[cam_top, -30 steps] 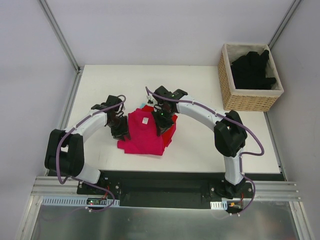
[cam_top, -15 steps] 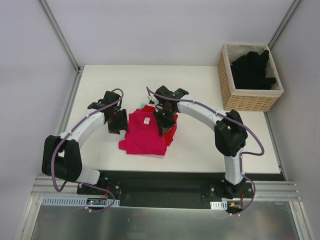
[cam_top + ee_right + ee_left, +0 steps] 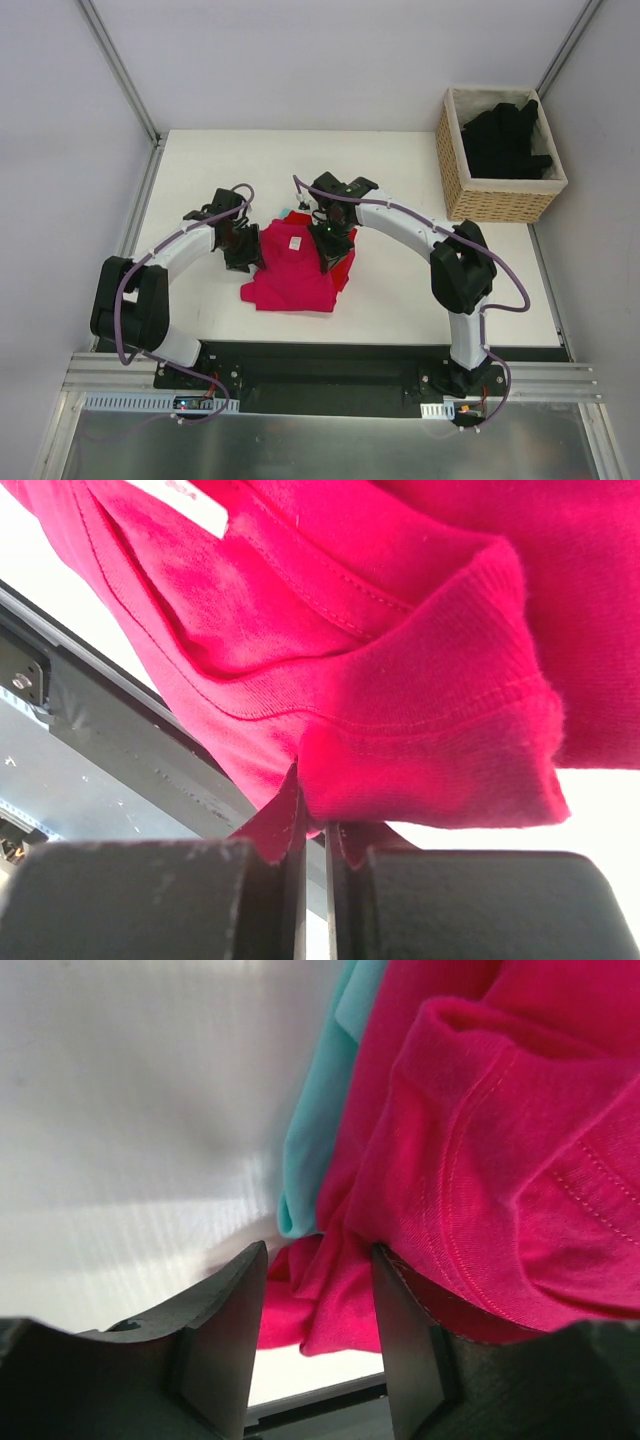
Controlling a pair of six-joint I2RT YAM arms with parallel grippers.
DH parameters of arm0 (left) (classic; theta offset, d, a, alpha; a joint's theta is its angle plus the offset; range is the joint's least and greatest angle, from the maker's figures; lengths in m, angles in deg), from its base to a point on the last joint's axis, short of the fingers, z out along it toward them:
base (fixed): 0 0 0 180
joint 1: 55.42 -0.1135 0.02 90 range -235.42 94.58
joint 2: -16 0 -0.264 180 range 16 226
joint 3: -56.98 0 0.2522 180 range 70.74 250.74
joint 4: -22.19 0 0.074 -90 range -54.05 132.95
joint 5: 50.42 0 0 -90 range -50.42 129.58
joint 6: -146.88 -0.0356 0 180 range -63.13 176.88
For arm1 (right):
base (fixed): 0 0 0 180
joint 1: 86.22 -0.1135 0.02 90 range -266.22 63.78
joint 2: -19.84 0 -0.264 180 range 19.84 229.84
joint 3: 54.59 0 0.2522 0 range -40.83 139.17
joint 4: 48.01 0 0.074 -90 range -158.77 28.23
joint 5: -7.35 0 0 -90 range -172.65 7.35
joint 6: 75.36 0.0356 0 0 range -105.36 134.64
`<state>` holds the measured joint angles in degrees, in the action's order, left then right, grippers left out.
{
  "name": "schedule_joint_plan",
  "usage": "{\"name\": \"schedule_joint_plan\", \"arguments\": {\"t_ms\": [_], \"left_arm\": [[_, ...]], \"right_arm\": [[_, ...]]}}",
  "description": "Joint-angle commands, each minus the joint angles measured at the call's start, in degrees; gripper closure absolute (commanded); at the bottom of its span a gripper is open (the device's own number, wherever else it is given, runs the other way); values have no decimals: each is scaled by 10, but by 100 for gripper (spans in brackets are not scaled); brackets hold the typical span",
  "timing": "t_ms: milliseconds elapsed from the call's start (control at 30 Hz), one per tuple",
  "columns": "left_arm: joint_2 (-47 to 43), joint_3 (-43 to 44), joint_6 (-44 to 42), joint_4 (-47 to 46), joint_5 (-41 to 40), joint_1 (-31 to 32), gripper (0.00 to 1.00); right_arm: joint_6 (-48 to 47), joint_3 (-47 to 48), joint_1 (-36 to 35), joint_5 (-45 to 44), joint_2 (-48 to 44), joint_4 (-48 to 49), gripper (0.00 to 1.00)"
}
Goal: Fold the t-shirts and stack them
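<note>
A magenta-pink t-shirt [image 3: 290, 275] with a small white label [image 3: 295, 241] lies folded mid-table, on top of a brighter red t-shirt [image 3: 346, 268] that shows along its right side. My left gripper [image 3: 245, 252] is at the pink shirt's left edge. Its fingers [image 3: 225, 1310] stand open, and loose pink cloth [image 3: 500, 1160] hangs between them unclamped. My right gripper [image 3: 328, 250] is at the shirt's right side, shut on a fold of the pink shirt [image 3: 420, 770]. Black t-shirts [image 3: 505, 135] fill the basket.
The woven wicker basket [image 3: 452, 180] stands at the back right corner of the table. A strip of teal cloth [image 3: 315, 1130] peeks out from under the pink shirt at its far left. Grey walls enclose the white table [image 3: 200, 170].
My left gripper opened, drew back to the left, then returned to the pink shirt's left edge. The shirt's lower left corner shifted slightly. The right gripper kept its hold in place.
</note>
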<state>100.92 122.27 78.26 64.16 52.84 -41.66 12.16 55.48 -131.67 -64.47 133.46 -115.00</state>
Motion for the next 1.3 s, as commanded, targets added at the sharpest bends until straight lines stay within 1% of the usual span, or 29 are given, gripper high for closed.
{"name": "schedule_joint_plan", "arguments": {"t_ms": [0, 167, 233, 367, 467, 667, 833, 1033, 1167, 1267], "left_arm": [[6, -16, 1, -58, 79, -6, 56], [21, -39, 11, -103, 117, -6, 57], [26, -49, 20, -112, 140, -6, 59], [-5, -64, 35, -118, 149, -6, 60], [-34, -65, 45, -106, 157, -6, 60], [-70, -52, 56, -58, 143, -6, 61], [-82, -40, 54, -37, 143, -6, 61], [-71, -39, 52, -33, 147, -6, 63], [-66, -45, 50, -33, 148, -6, 66], [-69, -49, 51, -33, 140, -6, 72]], "right_arm": [[-18, 1, 3, -9, -38, -42, 99], [-19, 1, 2, -5, -38, -42, 99], [-22, 4, 2, -7, -38, -42, 99], [-24, 3, 3, -8, -38, -43, 99], [-24, 2, 3, -5, -37, -42, 99], [-24, 19, 4, 1, -26, -43, 99], [-23, 23, 3, 5, -19, -44, 99], [-23, 20, 3, 4, -22, -44, 99], [-22, 20, 3, 3, -21, -45, 99], [-22, 21, 3, 3, -21, -43, 99]]}}
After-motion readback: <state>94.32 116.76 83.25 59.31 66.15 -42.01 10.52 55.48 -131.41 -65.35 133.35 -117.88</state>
